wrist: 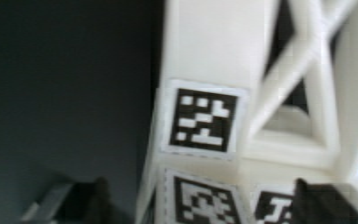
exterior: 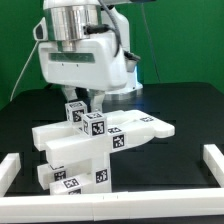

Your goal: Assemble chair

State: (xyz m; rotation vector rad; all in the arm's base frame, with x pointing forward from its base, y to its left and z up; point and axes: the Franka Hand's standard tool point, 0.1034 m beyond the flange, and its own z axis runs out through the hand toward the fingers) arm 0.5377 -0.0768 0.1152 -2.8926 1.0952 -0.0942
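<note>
Unreadable square tags on chair [exterior: 95, 150]

bright overhead light in the exterior view, the white chair parts [exterior: 95, 150] nearly washed out, glare on the arm's shell [exterior: 85, 55], soft shadows on the black table [exterior: 190, 110]. wrist view is dim and blurry, tags [wrist: 202, 120] soft, fingertips [wrist: 327, 200] smeared dark.

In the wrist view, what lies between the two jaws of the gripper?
In the wrist view, a white chair part with square black-and-white tags runs between the two dark jaws of the gripper. A narrow dark gap shows on the left side, so the jaws seem not to grip it.
</note>
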